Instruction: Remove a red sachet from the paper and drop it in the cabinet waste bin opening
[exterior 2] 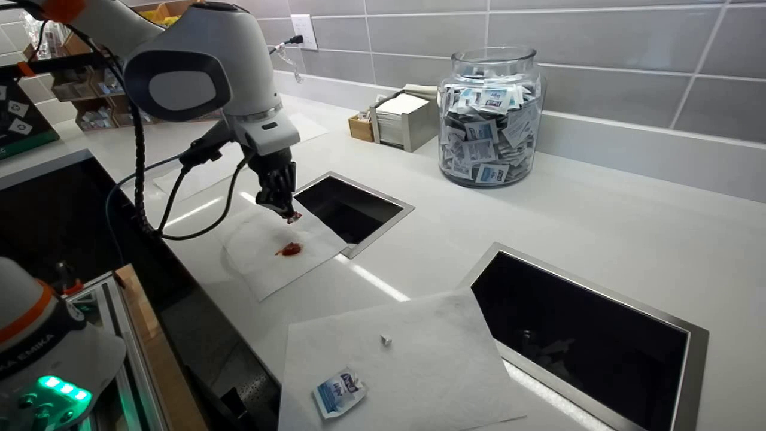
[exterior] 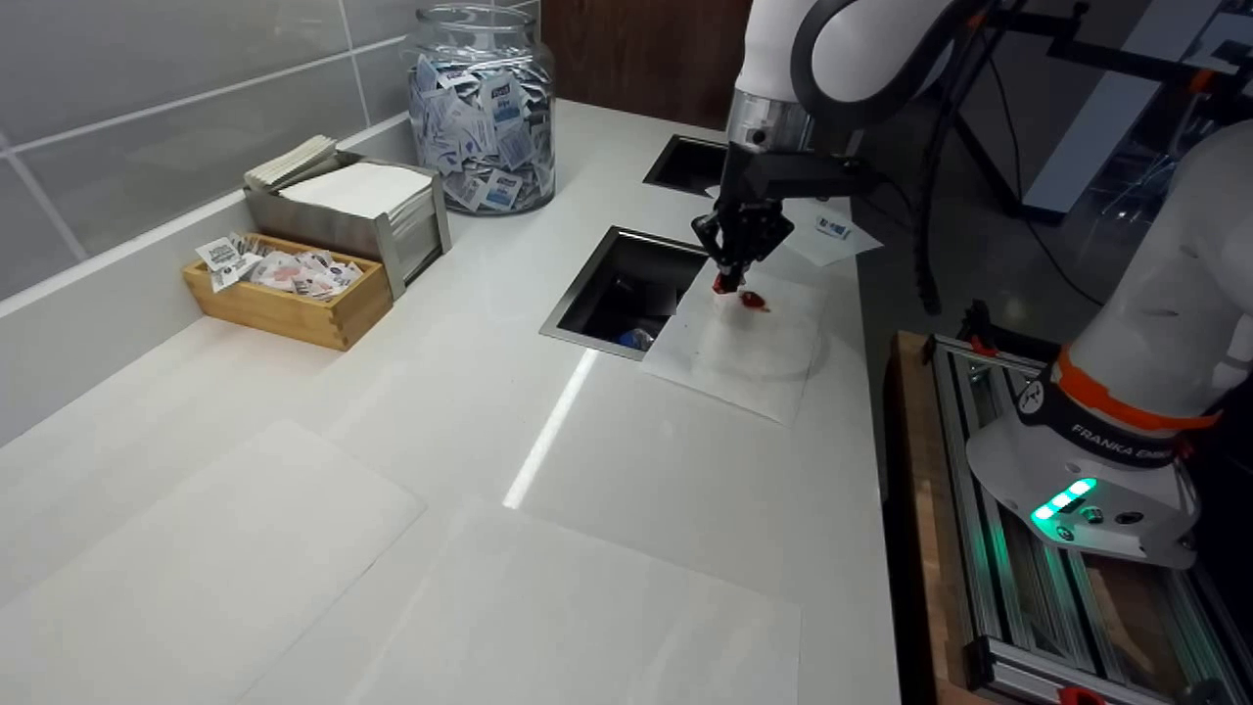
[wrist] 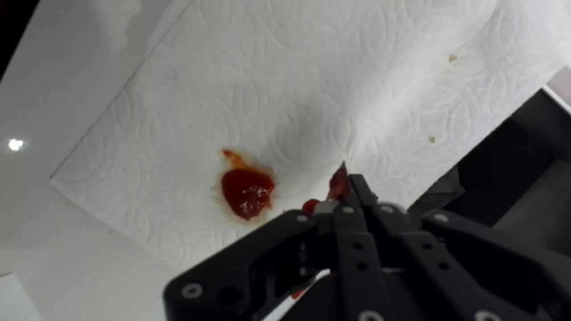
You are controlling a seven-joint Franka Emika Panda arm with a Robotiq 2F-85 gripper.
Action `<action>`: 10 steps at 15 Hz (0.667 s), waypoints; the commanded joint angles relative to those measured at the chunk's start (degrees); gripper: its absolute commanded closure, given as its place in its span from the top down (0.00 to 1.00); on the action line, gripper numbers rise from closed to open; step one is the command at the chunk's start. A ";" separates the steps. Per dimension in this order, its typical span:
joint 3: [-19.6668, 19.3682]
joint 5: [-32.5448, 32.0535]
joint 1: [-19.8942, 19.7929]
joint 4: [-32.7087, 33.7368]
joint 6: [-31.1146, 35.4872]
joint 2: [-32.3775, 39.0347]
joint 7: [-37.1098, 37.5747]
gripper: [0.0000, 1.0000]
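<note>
Gripper (wrist: 357, 191) pinches the red sachet (wrist: 339, 183) over the paper (wrist: 321, 67), near a red blob (wrist: 247, 194). The bin opening (exterior 2: 386, 225) is just beside; the paper's edge laps over one side of it, and a blue item (exterior: 636, 339) shows inside. A second opening (exterior 2: 691, 380) lies farther along the counter (exterior: 470, 392). A jar (exterior: 477, 44) is packed with blue-and-white packets (exterior: 480, 137); a box (exterior: 269, 308) holds pale packets (exterior: 294, 271), and a holder (exterior: 313, 230) beside it, napkins (exterior: 357, 188). Counter stretches between bin opening and jar; its outer edge runs near the paper's opposite side.

Red sachet (wrist: 340, 183) partly hidden by claw (wrist: 362, 189), wrist view.
</note>
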 commanded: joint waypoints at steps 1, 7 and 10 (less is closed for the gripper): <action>0.62 -2.53 -0.14 -0.22 -2.09 -3.73 0.34 0.00; 1.28 -6.97 -0.46 4.27 -4.04 -3.05 -3.90 0.00; 1.29 -9.56 -0.47 7.45 -6.62 -2.08 -6.23 0.00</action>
